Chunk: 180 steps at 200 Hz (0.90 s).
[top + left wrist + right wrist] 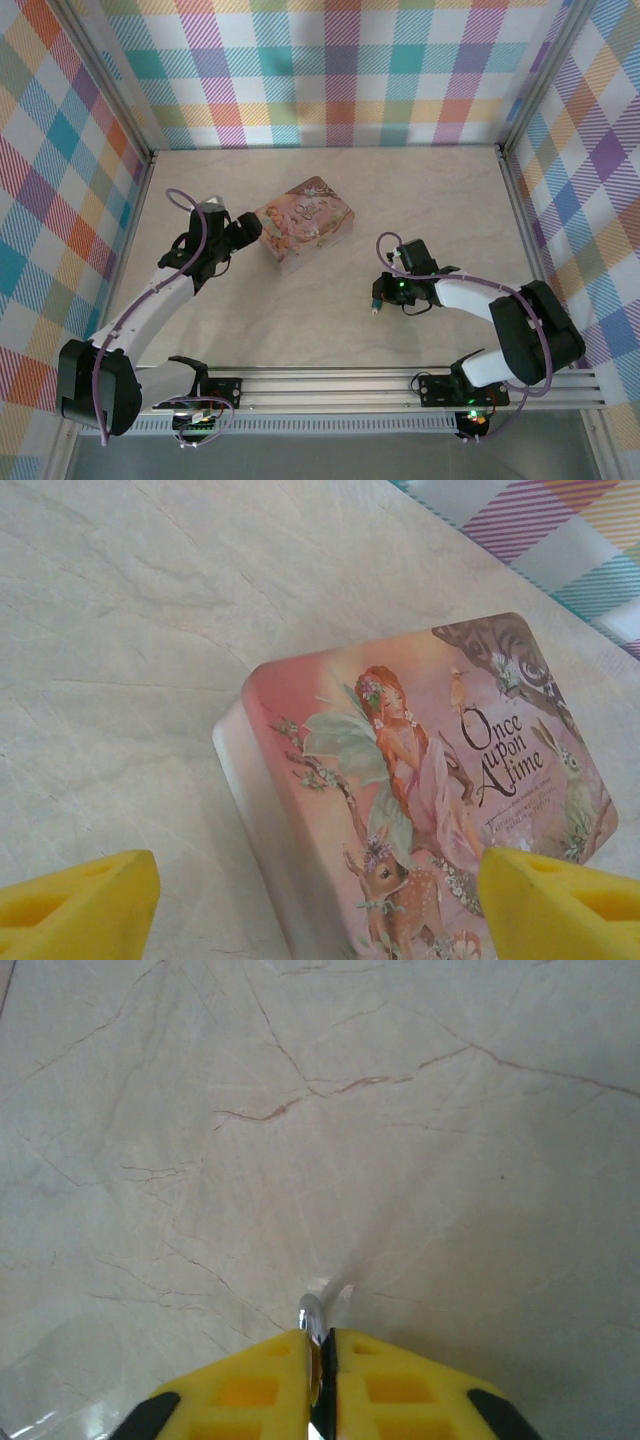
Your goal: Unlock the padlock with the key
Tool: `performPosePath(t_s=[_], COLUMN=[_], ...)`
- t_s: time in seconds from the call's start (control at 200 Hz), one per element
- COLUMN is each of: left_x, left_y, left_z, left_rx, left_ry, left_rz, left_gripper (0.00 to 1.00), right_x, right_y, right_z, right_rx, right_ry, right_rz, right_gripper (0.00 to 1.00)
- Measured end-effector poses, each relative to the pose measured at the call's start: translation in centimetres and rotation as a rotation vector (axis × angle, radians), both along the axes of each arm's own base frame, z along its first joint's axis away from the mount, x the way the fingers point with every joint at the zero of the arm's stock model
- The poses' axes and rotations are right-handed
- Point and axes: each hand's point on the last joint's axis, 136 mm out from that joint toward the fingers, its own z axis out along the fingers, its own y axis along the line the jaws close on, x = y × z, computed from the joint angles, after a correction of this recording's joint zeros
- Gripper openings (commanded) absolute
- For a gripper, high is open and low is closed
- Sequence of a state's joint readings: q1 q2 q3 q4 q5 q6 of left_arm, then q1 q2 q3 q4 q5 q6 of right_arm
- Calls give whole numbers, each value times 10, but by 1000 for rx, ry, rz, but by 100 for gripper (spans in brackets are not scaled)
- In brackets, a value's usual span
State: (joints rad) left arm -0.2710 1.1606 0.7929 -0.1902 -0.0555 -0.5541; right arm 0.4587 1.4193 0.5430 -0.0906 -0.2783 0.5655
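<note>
Left gripper (318, 905) stands wide open, its yellow fingers (80, 902) spread either side of the near end of the pink tin (430, 780), above it and not touching. The tin lies flat on the table (320, 345), lid up, at an angle to the arms. Risk here, as I judge it: if this gripper drops or closes from where it hangs, it catches the tin's corner and shoves it across the table; the tin is no part of the unlocking, so that would be wasted motion at best. Over to the right, well apart from the tin, the right gripper (316, 1345) hangs low over bare table, fingers drawn almost together with a thin sliver of bright metal pinched between them. That looks like the shackle of the padlock (311, 1316), poking out just past the fingertips toward the table; the lock's teal body shows just beside the fingertips. Main risk: the pinch is on a narrow, smooth, rounded bit of metal, right at the fingertips. Any slackening of the fingers or a bump on the table could let the padlock swivel or slip out. A lock that swings on its shackle would also give the key nothing steady to push against. Where the key lies I cannot tell.
</note>
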Motion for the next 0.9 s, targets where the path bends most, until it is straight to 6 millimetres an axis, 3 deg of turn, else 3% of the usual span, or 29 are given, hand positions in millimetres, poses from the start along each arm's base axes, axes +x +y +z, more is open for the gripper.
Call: performPosePath(t_s=[0.12,0.24,0.48,0.64,0.9], left_x=[0,1,-1,-5,-13], left_y=[3,9,39,67,108], left_z=[3,8,33,55,82], left_rx=[10,22,99,167,273], left_ry=[-12,-28,-102,-174,-274], left_rz=[13,36,142,243,393], left_gripper=[83,92,100,100,100], right_x=[2,6,35,52,78], right_y=[-4,-11,-29,-57,-120], right_z=[-1,7,67,100,128], right_rx=[-22,-57,-125,-210,-395], right_ry=[-11,-49,-304,-472,-617], right_rz=[-11,-30,-87,-159,-276], right_gripper=[33,45,79,99,100])
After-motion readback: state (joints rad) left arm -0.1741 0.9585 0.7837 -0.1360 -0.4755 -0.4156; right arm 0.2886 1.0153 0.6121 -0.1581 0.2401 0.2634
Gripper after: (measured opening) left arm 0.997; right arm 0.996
